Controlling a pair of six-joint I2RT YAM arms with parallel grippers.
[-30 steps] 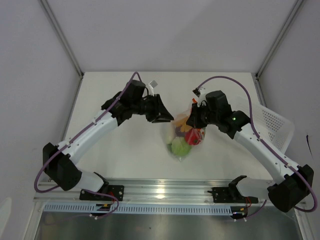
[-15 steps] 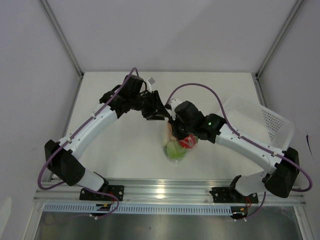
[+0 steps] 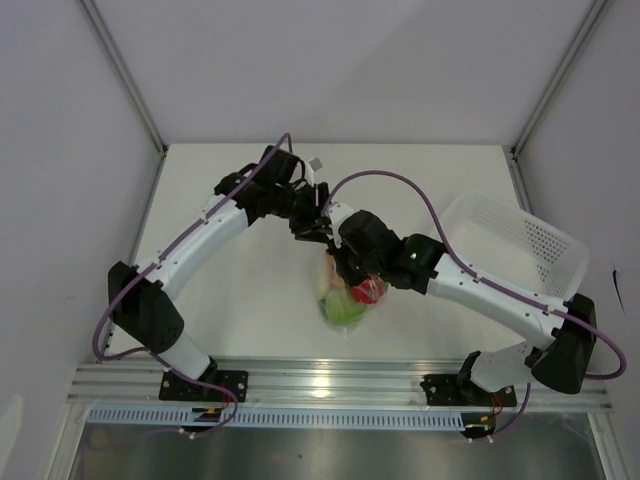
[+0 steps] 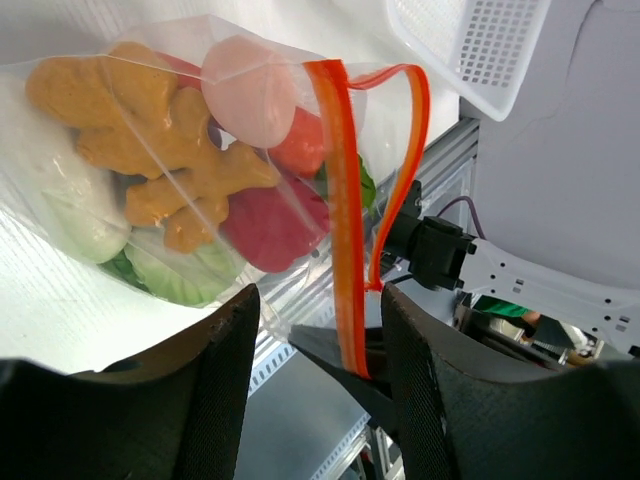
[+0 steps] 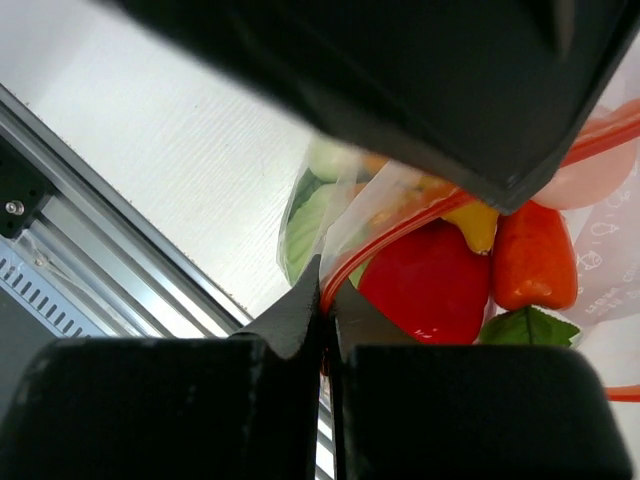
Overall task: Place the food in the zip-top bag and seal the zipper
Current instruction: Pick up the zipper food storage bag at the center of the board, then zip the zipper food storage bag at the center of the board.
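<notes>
The clear zip-top bag (image 3: 345, 298) hangs over the table with the food inside. In the left wrist view I see an orange-yellow lumpy piece (image 4: 160, 140), a pink one (image 4: 250, 90), a red pepper (image 4: 268, 228), a green fruit (image 4: 185, 278) and a white radish (image 4: 70, 215). My right gripper (image 5: 325, 292) is shut on the red-orange zipper (image 5: 400, 232) at the bag's end. My left gripper (image 4: 320, 320) stands open. The zipper (image 4: 343, 220) runs between its fingers without touching them. From above, the left gripper (image 3: 312, 225) sits just behind the right gripper (image 3: 343, 262).
A white perforated basket (image 3: 520, 245) lies at the right of the table, also seen in the left wrist view as the basket (image 4: 470, 50). An aluminium rail (image 3: 320, 385) runs along the near edge. The two wrists are close together above the bag.
My right gripper slid left along the bag's top to its left end, staying shut. The left gripper let go and opened. The bag shifted left.
</notes>
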